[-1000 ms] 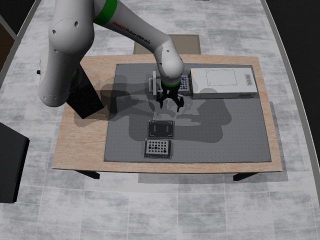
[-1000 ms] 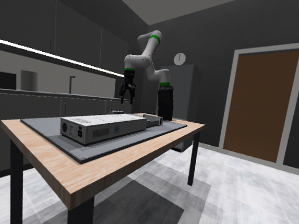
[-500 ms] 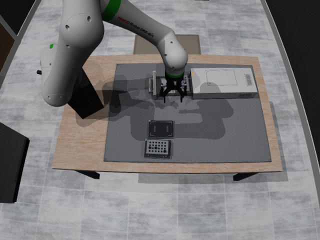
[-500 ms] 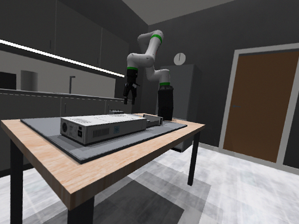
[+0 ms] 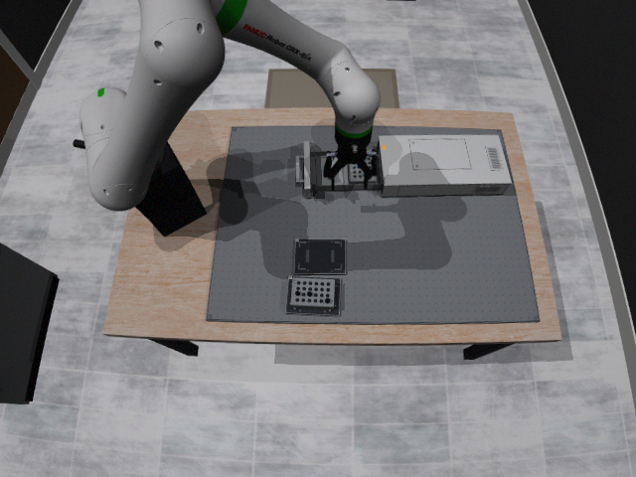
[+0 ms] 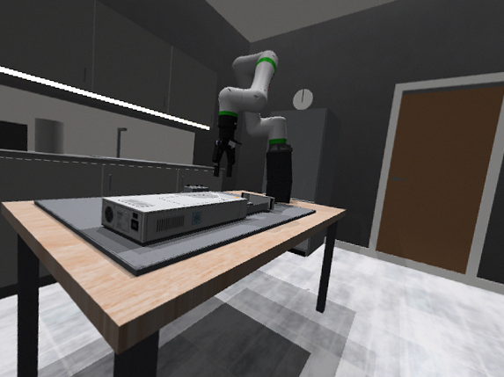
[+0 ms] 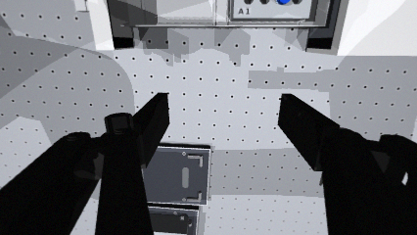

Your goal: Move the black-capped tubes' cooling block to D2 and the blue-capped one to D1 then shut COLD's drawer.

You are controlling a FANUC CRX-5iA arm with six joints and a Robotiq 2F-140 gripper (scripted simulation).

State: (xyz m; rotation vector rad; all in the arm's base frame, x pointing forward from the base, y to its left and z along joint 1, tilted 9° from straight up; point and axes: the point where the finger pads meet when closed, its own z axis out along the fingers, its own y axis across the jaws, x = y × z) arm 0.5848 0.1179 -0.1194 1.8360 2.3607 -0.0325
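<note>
The cooler COLD (image 5: 446,165) (image 6: 172,213) stands at the back right of the deck, with its orange lamp (image 5: 383,146) lit. Its drawer (image 5: 307,172) (image 6: 258,201) (image 7: 171,15) is pulled out to the left. The cooling block with blue-capped tubes (image 5: 355,172) (image 7: 294,11) lies in the drawer next to the cooler. My gripper (image 5: 349,177) (image 6: 222,169) (image 7: 223,109) is open and empty, hanging above the deck between the drawer and slot D1. The block with black-capped tubes (image 5: 314,293) lies flat on slot D2. Slot D1 (image 5: 319,256) (image 7: 178,176) is empty.
The grey perforated deck plate (image 5: 436,266) (image 7: 235,73) lies on a wooden table (image 5: 154,256) (image 6: 142,295). The arm's black pedestal (image 5: 172,200) (image 6: 278,172) stands at the deck's left edge. The drawer's left half holds no block.
</note>
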